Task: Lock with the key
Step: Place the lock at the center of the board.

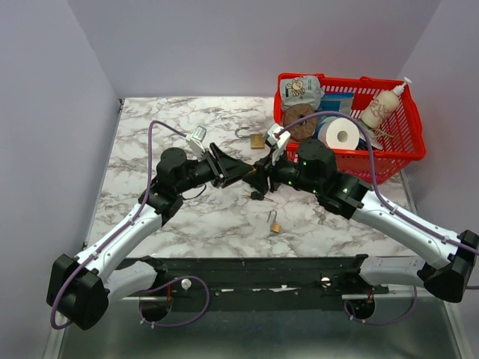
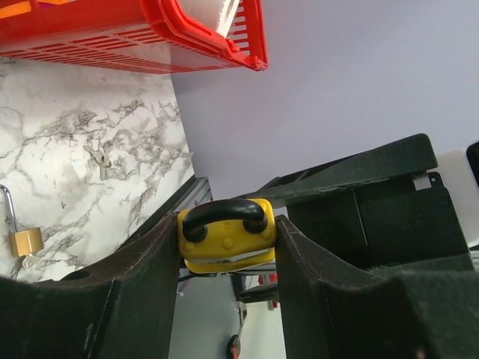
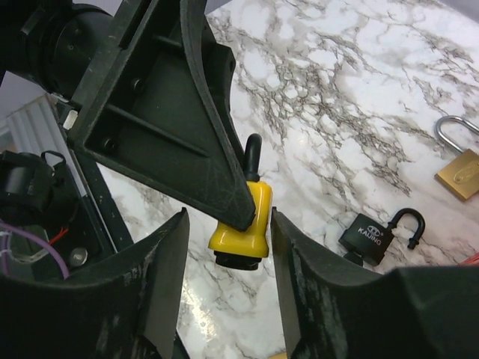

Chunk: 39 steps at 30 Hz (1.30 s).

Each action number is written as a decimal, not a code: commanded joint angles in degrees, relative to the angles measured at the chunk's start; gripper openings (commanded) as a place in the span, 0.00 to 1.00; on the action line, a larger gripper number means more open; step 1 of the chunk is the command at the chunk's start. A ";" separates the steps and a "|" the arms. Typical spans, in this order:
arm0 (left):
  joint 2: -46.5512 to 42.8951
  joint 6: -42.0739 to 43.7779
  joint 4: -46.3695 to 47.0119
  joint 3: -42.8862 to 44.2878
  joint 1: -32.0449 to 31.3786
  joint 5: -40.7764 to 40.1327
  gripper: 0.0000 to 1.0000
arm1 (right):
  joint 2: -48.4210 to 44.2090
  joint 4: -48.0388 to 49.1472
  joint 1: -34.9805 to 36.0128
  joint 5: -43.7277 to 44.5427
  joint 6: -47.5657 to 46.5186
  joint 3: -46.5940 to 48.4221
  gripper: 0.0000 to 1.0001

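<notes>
Two grippers meet mid-table; which one has the yellow lock?

Left gripper. Its fingers are clamped on the lock's sides, and the lock is held above the table, black shackle facing the left wrist camera.

And the right gripper?

Fingers apart, one on each side of the lock's lower end. A gap shows on one side; on the other I cannot tell whether it touches.

Any key in it?

Something black sits at the lock's bottom; I cannot tell what it is.

What lies below?

A black lock, its shackle looking open, with a brass lock near it. Keys lie near the red basket.
</notes>
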 commanded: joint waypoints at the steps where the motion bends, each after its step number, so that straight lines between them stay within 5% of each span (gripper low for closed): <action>1: -1.43 -1.20 3.62 1.29 -0.52 1.36 0.00 | 1.22 3.66 -0.22 1.07 0.65 -1.23 0.52; 8: -1.25 -1.64 3.62 1.55 -0.43 0.92 0.00 | 1.23 3.84 -0.22 2.56 0.22 -2.19 0.62; 10: -1.08 -1.82 3.80 1.64 -0.43 0.92 0.00 | 1.14 3.84 -0.22 3.52 0.21 -2.46 0.53; 13: -1.16 -1.64 3.54 1.82 -0.43 0.84 0.00 | 1.05 3.92 -0.22 4.75 0.39 -2.29 0.21; 14: -1.16 -1.47 2.92 1.90 -0.43 0.84 0.00 | 1.05 3.92 -0.22 5.02 0.39 -2.02 0.04; 15: -1.25 -1.29 2.66 1.82 -0.35 0.75 0.03 | 1.05 3.92 -0.22 5.28 0.48 -1.85 0.01; 16: -1.51 -1.20 2.31 1.82 -0.43 0.75 0.12 | 0.96 3.92 -0.22 5.46 0.65 -1.58 0.01; 17: -1.60 -0.94 1.09 1.82 -0.43 0.75 0.44 | 0.79 3.58 -0.31 5.38 0.83 -1.41 0.01; 18: -1.86 -0.07 0.20 1.82 -0.17 0.75 0.61 | 0.61 3.31 -0.57 5.20 1.26 -1.32 0.01; 20: -2.48 0.99 -2.17 2.08 1.23 0.84 0.91 | -0.27 1.57 -1.53 3.54 3.11 -0.62 0.01; 21: -2.74 1.86 -3.83 1.99 2.02 1.18 0.96 | -0.53 0.94 -1.89 2.75 3.81 -0.44 0.01; 28: -7.22 15.46 -0.71 0.42 10.98 13.81 0.98 | -4.66 -1.26 -5.58 -12.06 5.84 -0.96 0.01; 30: -7.32 20.56 9.27 -0.20 12.31 25.98 0.93 | -5.28 -2.05 -6.99 -18.06 5.84 -0.79 0.01; 35: -7.75 40.07 3.98 3.75 12.31 37.73 0.78 | -6.25 -3.80 -7.08 -34.08 3.30 -0.62 0.01; 39: -7.58 41.51 3.45 3.93 10.29 41.00 0.71 | -6.16 -5.92 -7.08 -39.00 0.13 -0.17 0.01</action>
